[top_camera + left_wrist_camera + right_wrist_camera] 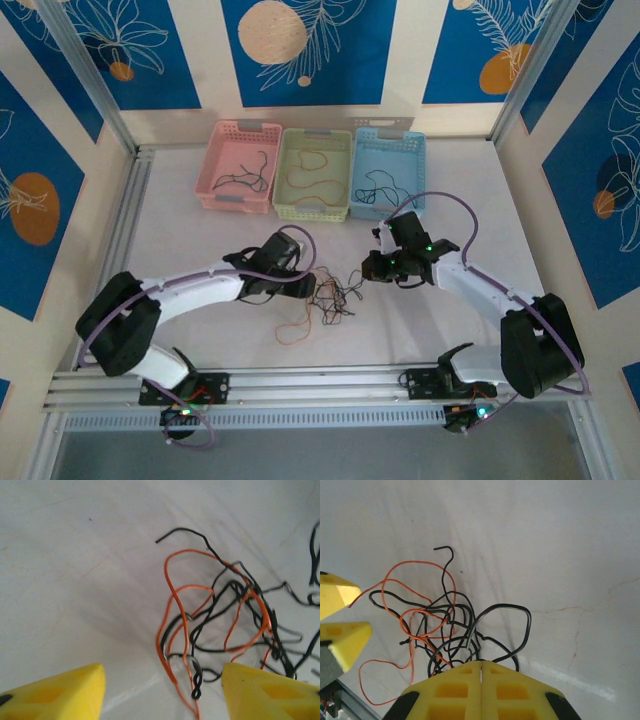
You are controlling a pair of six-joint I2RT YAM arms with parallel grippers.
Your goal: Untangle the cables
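A tangle of thin black and orange-red cables (pixel 332 297) lies on the white table between the two arms. In the left wrist view my left gripper (pixel 162 695) is open, its yellow fingertips (pixel 65 690) wide apart. Orange and black strands of the cables (pixel 215 615) hang between them, touching neither. From above, the left gripper (pixel 310 282) sits at the tangle's left edge. My right gripper (pixel 481 664) is shut, and black strands of the cables (pixel 470 625) run into its closed tips. It stands at the tangle's right edge (pixel 371 268).
Three baskets stand in a row at the back: pink (pixel 222 150) with a black wire, pale green (pixel 290 150) with an orange wire, blue (pixel 415 150) with a black wire. A loose orange loop (pixel 292 330) trails toward the near rail (pixel 320 380).
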